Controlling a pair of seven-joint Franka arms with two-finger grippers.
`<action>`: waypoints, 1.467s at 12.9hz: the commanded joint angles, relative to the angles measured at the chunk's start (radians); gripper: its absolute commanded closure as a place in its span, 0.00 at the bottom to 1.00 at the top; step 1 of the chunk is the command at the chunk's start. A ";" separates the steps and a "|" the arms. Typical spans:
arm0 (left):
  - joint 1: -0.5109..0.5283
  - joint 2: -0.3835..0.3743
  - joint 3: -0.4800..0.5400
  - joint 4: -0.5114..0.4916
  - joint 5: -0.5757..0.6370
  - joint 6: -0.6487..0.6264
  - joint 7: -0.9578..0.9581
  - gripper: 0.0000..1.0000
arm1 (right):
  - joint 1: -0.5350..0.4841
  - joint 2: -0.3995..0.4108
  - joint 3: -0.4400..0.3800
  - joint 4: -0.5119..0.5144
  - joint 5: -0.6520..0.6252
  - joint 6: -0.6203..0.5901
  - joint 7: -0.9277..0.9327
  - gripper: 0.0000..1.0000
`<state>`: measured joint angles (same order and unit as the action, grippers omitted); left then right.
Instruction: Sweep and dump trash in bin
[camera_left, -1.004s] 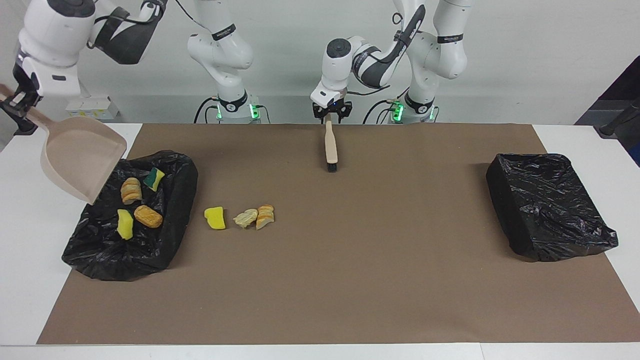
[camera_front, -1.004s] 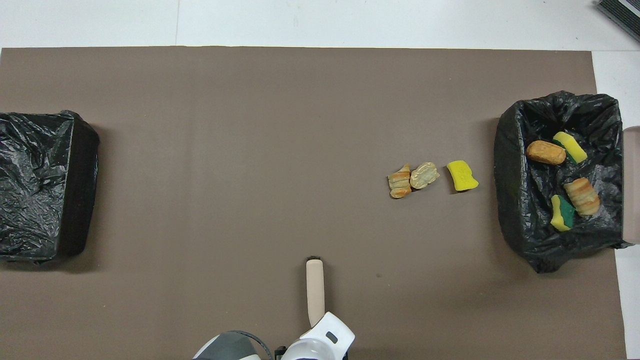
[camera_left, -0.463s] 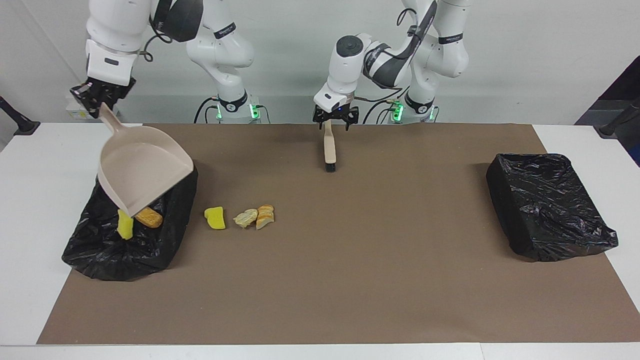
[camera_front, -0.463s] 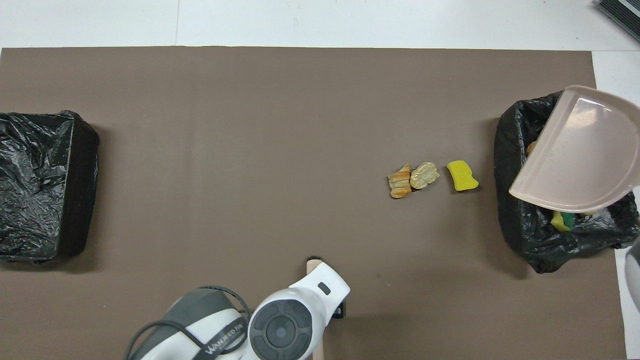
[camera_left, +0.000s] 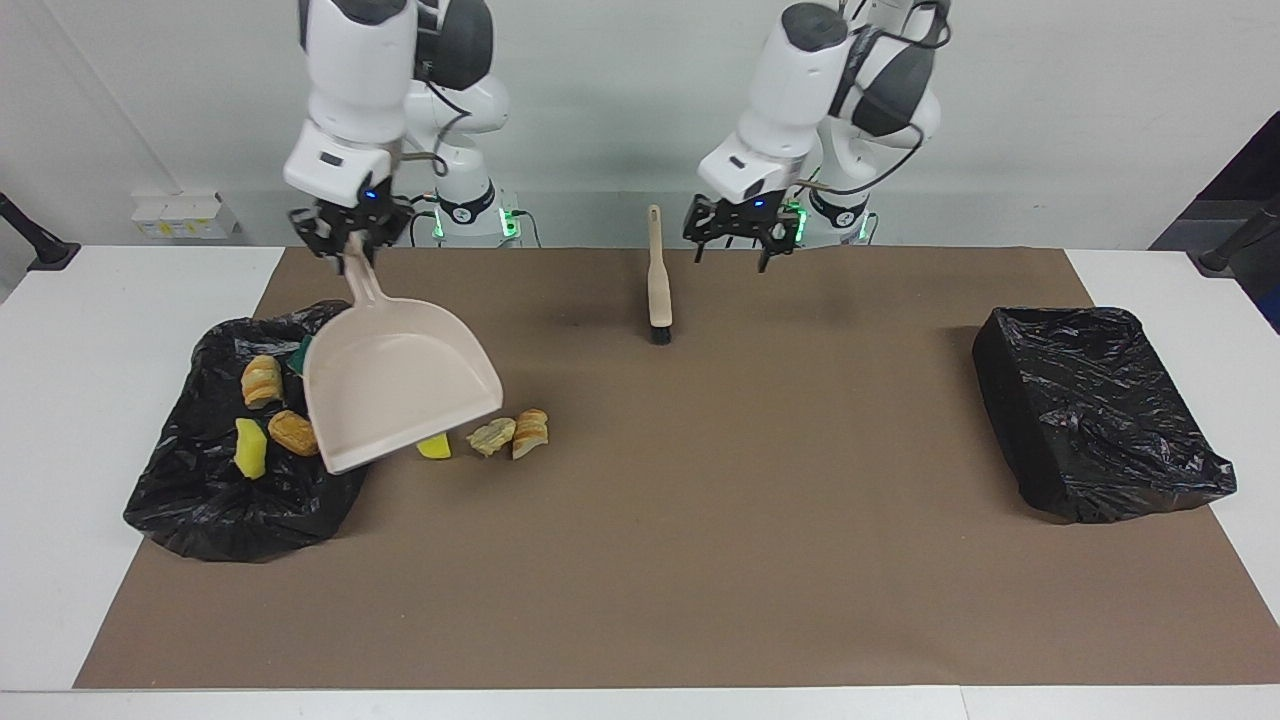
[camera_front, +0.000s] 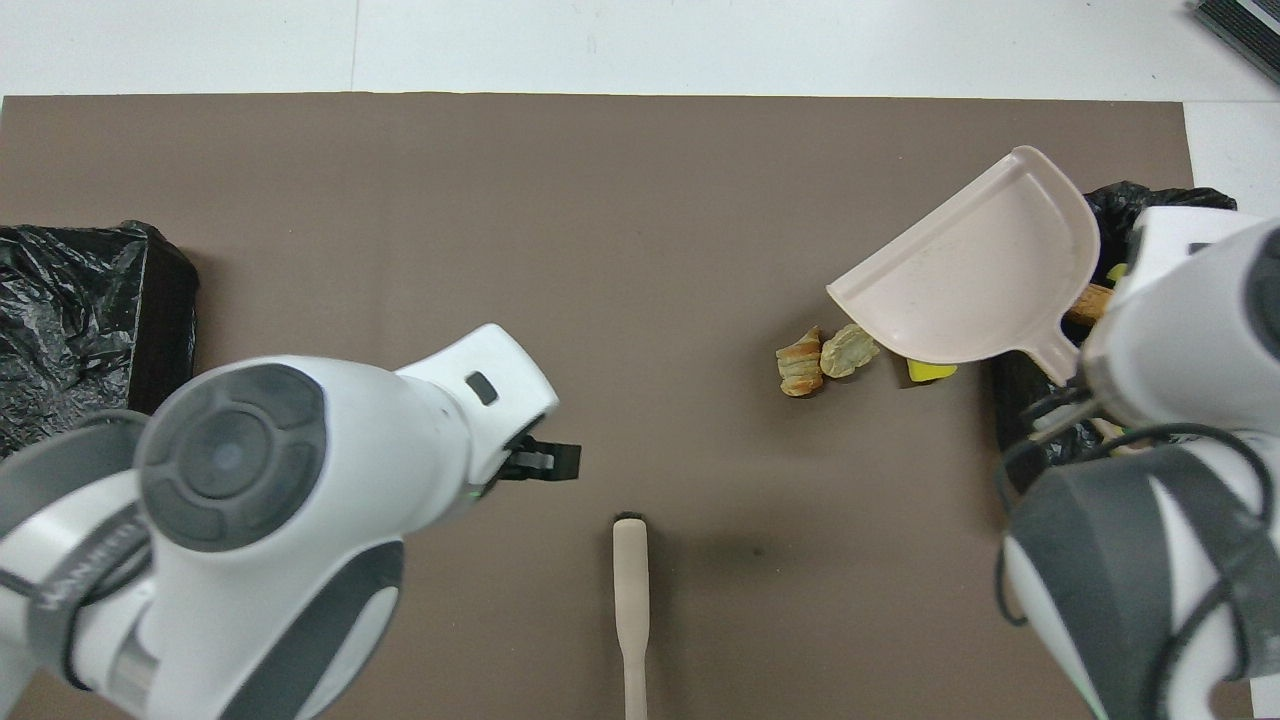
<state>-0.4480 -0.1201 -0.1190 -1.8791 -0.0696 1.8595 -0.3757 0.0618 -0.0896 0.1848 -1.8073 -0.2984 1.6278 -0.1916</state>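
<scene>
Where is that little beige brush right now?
The brush lies alone on the brown mat, near the robots' edge about midway between the two arms, its bristles pointing away from them. No end effector touches it.

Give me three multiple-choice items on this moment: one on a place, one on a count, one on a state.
1. Where is the brush? A held in the air; B flat on the mat; C standing upright.
2. How many scraps lie on the mat? A one; B six; C three.
3. The right gripper is: A shut on the dustpan handle; B open; C shut on a scrap.
Key: B, it lies free, the open left gripper apart from it. C, a sponge and two chunks beside the bin. A, it clamps the handle.
</scene>
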 joint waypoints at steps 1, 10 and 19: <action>0.096 0.023 -0.011 0.131 0.086 -0.077 0.096 0.00 | 0.079 0.153 -0.004 0.136 0.091 -0.014 0.286 1.00; 0.396 0.131 -0.005 0.533 0.036 -0.425 0.488 0.00 | 0.268 0.467 -0.004 0.270 0.251 0.328 0.734 1.00; 0.436 0.109 -0.010 0.563 0.013 -0.456 0.489 0.00 | 0.366 0.568 -0.004 0.240 0.249 0.543 0.842 1.00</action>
<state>-0.0259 0.0014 -0.1191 -1.3255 -0.0507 1.4346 0.1028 0.4319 0.4675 0.1857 -1.5679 -0.0666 2.1390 0.6397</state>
